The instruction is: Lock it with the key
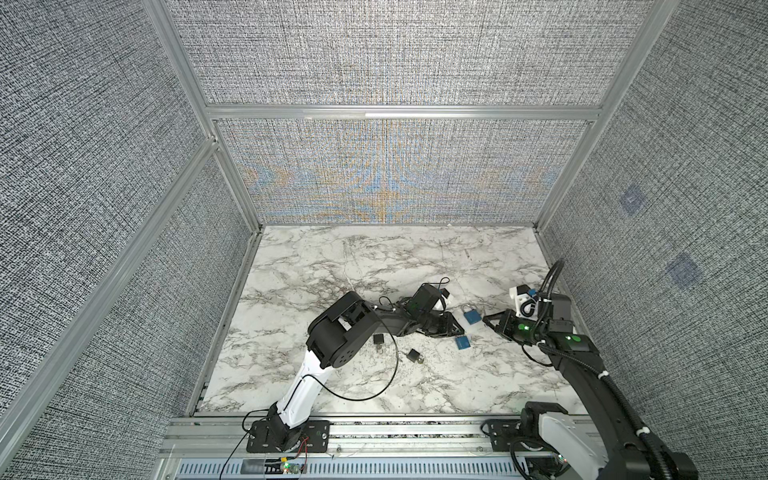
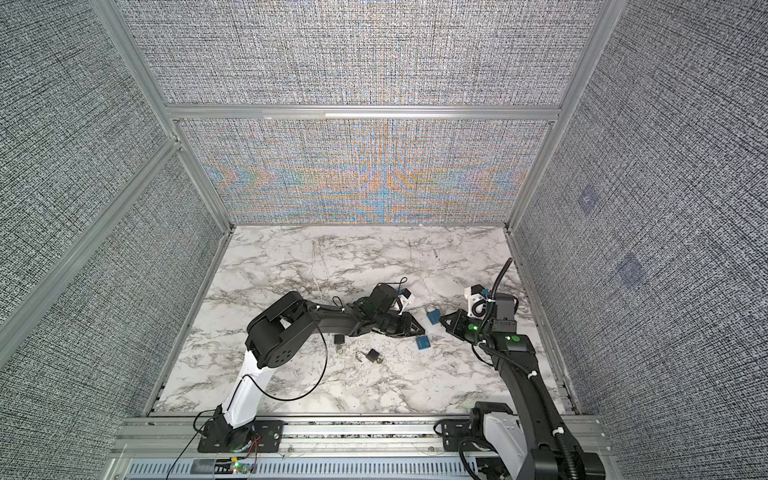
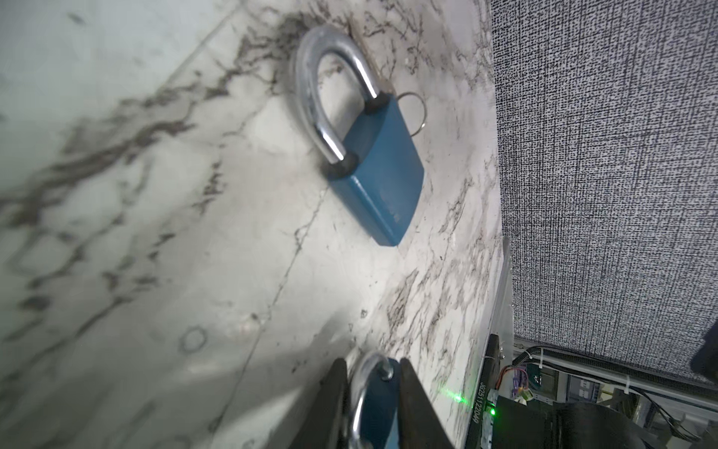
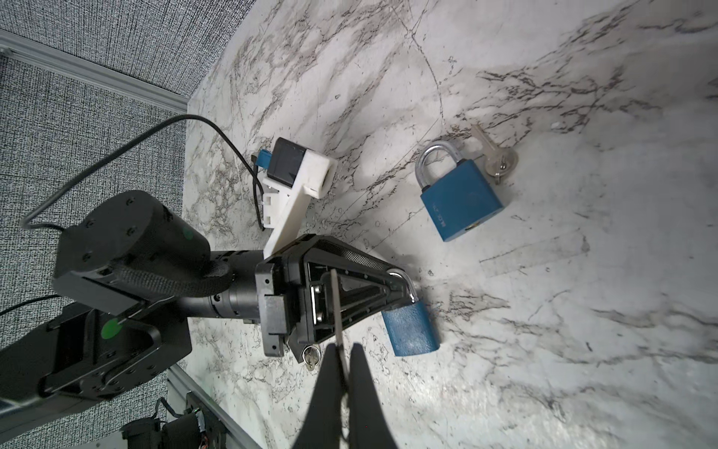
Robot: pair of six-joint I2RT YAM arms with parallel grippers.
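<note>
A blue padlock sits low over the marble table at my left gripper's tips. In the left wrist view this padlock lies between the two fingers, which press close on both sides, and its shackle's free end shows outside the body. My left gripper reaches across to the right. My right gripper is shut on a thin key, seen edge-on, whose blade points at the left gripper. In both top views the right gripper faces the left gripper closely.
A second blue padlock, shackle closed, lies just beyond with a key beside it. Another key lies under the left gripper's body. Two small black padlocks lie nearer the front. Fabric walls enclose the table.
</note>
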